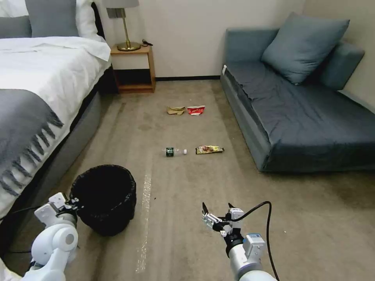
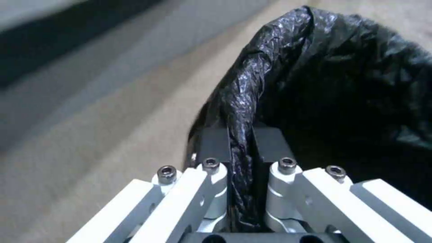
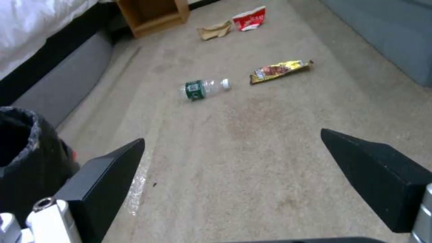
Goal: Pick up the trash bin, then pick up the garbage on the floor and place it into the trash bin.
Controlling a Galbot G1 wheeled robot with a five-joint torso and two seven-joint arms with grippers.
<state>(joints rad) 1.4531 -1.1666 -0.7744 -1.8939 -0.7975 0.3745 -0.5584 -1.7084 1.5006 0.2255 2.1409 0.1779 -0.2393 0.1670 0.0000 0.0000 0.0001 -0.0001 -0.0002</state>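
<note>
The trash bin [image 1: 104, 199], covered by its crinkled black bag, stands on the carpet at lower left. My left gripper [image 1: 74, 205] is shut on its near-left rim; the left wrist view shows the bag-covered rim [image 2: 252, 91] pinched between the dark pads [image 2: 214, 143]. My right gripper [image 1: 216, 212] hovers open over bare carpet at lower centre, its black fingertips [image 3: 108, 168] wide apart. Ahead lie a clear bottle with green label [image 1: 174, 151], [image 3: 205, 89] and a yellow-red wrapper [image 1: 209, 149], [image 3: 280, 70]. Farther off are crumpled brown paper [image 1: 176, 111], [image 3: 215, 30] and a red-white cup [image 1: 196, 110], [image 3: 250, 18].
A bed [image 1: 35, 97] with a white cover runs along the left, close to the bin. A blue sofa [image 1: 304, 113] fills the right side. A wooden nightstand [image 1: 133, 66] with a lamp stands at the far wall. Open carpet lies between bed and sofa.
</note>
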